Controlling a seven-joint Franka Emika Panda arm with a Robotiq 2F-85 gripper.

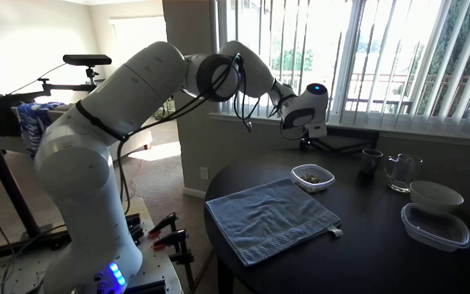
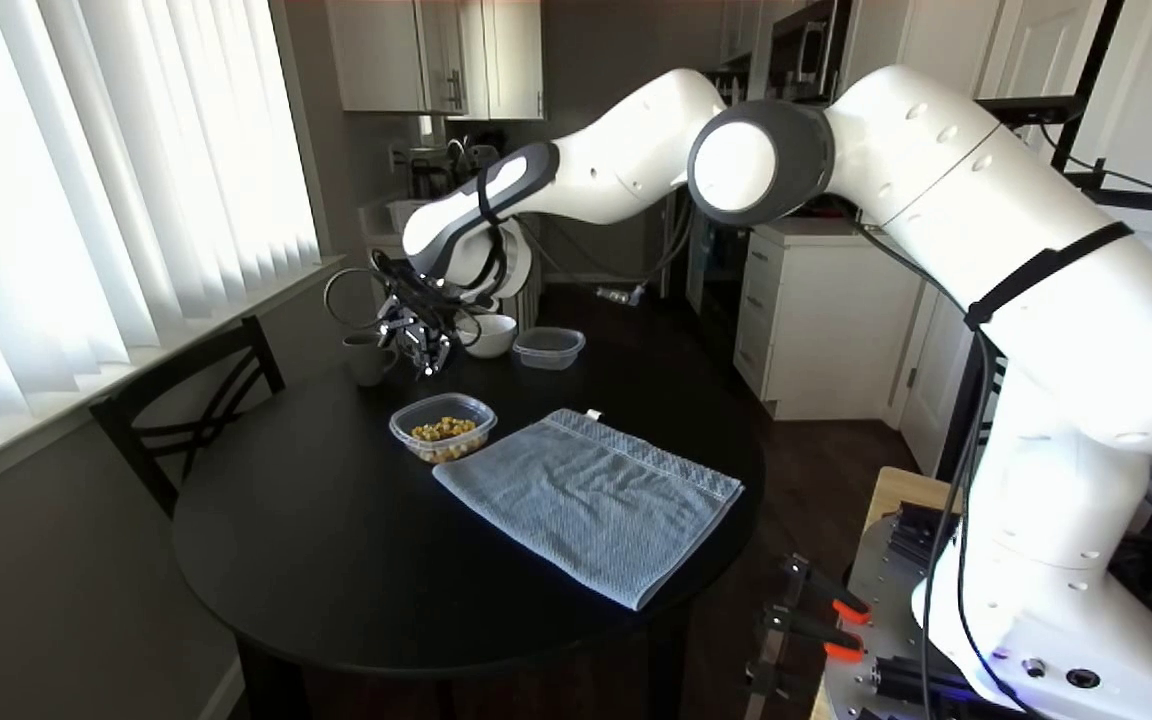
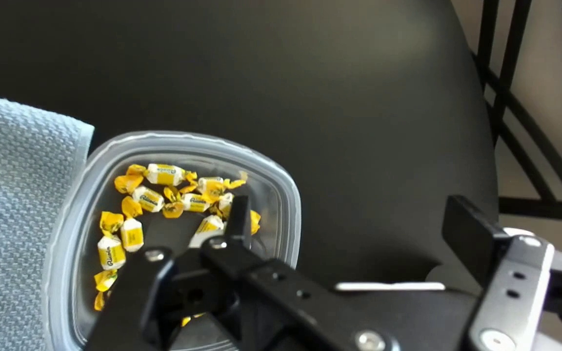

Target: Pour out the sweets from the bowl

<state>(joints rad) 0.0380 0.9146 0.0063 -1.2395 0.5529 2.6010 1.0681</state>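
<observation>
wrist view: gripper (image 3: 352, 223), fingers wide apart, nothing held; one, as seen, crosses the bowl (image 3: 178, 142) of wrapped sweets (image 3: 165, 174). possible fault: a shallow pinch could let the thin wall flex, the bowl slip and spill early.

in an exterior view: bowl (image 1: 314, 188) beside towel (image 1: 273, 216), inward from the window-side edge of table (image 1: 361, 245); glass mug (image 1: 401, 173), contents unclear.

in an exterior view: clear tub (image 2: 550, 357), white bowl (image 2: 489, 342), toward the kitchen-side edge, contents indiscernible; grey mug (image 2: 366, 362), interior hidden.

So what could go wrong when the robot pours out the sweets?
The sweets lie loose in the bowl, so they could scatter. The towel lies right beside the bowl and might get dragged along. The hand, wide open, might bump the bowl instead of gripping it.
</observation>
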